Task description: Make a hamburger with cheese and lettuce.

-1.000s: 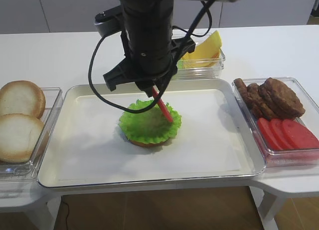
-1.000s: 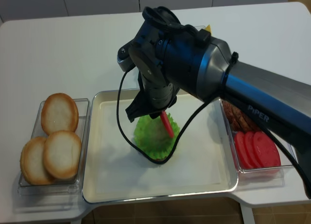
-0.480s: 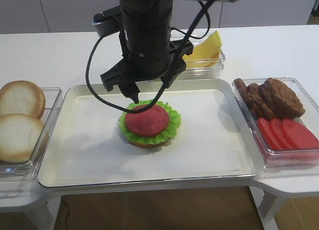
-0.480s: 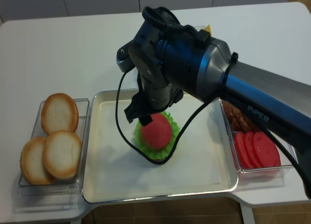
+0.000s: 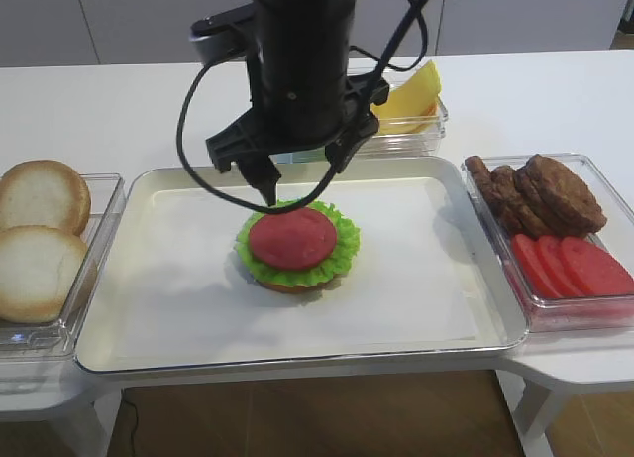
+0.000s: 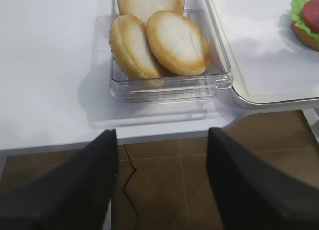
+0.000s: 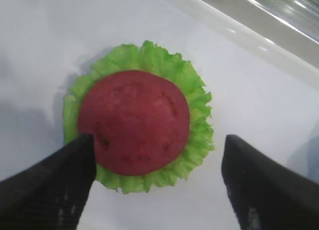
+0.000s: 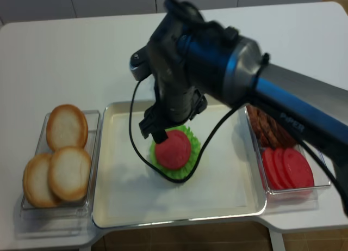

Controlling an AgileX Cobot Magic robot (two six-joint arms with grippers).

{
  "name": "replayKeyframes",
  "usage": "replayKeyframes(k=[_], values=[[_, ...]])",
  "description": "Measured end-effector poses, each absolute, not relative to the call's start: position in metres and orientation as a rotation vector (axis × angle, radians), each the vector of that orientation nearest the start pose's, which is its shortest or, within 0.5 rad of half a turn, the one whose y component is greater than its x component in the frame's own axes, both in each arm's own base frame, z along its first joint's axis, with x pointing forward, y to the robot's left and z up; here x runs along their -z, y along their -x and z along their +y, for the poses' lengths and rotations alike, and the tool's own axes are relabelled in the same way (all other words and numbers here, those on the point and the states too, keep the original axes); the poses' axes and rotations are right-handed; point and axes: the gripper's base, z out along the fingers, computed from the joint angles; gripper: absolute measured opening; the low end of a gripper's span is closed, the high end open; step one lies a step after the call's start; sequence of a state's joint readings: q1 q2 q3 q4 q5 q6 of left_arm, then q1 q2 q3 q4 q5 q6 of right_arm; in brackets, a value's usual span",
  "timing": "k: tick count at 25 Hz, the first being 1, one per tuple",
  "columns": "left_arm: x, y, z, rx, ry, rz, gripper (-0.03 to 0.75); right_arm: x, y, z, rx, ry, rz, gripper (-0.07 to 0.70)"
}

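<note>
The burger (image 5: 295, 247) sat mid-tray (image 5: 178, 318) on white liner: tan bun base, frilly lettuce (image 7: 195, 98) over it, w/ a round red slice (image 5: 293, 237) flat on top. The lettuce rim showed all round the slice.

R gripper (image 7: 157, 182) hung just above the burger, released, nothing between the fingers (image 7: 55, 180); in the wrist view the two dark tips stood wide apart, one each side of the stack, not touching it. In the high view the R arm (image 8: 217, 71) came down from the top of the picture.

L gripper (image 6: 162, 182) was off the table edge, fingers apart & holding nothing, w/ floor below. Just ahead of it lay a clear box (image 6: 169, 83) of pale buns (image 6: 177, 40), beside the tray's L edge.

Cheese (image 5: 408, 95) lay in a clear box behind the tray, yellow slices tilted up, partly hidden by the arm. On the R, another clear box (image 5: 614, 313) held brown patties (image 5: 555, 191) at the back & more red slices (image 5: 575, 264) in front.
</note>
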State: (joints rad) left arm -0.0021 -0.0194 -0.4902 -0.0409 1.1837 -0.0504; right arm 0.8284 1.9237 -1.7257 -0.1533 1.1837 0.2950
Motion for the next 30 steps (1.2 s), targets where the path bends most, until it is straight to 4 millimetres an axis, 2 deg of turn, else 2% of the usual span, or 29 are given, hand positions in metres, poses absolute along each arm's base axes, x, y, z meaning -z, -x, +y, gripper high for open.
replayKeyframes(k=[3,6,12,16,19,23,27,30], values=[[-0.265,0.012,-0.003,0.080,0.047,2.158,0.424,-0.290,-0.300,0.274,-0.089,0.743,2.752,0.580],[-0.265,0.012,-0.003,0.080,0.047,2.158,0.424,-0.301,-0.316,0.245,-0.137,0.647,2.780,0.554],[-0.265,0.012,-0.003,0.080,0.047,2.158,0.424,-0.322,-0.344,0.178,-0.149,0.443,2.788,0.542],[-0.265,0.012,-0.003,0.080,0.047,2.158,0.424,-0.325,-0.350,0.133,-0.135,0.316,2.810,0.538],[-0.265,0.012,-0.003,0.080,0.047,2.158,0.424,-0.328,-0.345,0.103,-0.145,0.227,2.824,0.521],[-0.265,0.012,-0.003,0.080,0.047,2.158,0.424,-0.331,-0.328,0.067,-0.144,0.111,2.841,0.511],[-0.265,0.012,-0.003,0.080,0.047,2.158,0.424,-0.330,-0.298,0.043,-0.128,0.024,2.857,0.510],[-0.265,0.012,-0.003,0.080,0.047,2.158,0.424,-0.330,-0.268,0.035,-0.128,0.005,2.855,0.509]])
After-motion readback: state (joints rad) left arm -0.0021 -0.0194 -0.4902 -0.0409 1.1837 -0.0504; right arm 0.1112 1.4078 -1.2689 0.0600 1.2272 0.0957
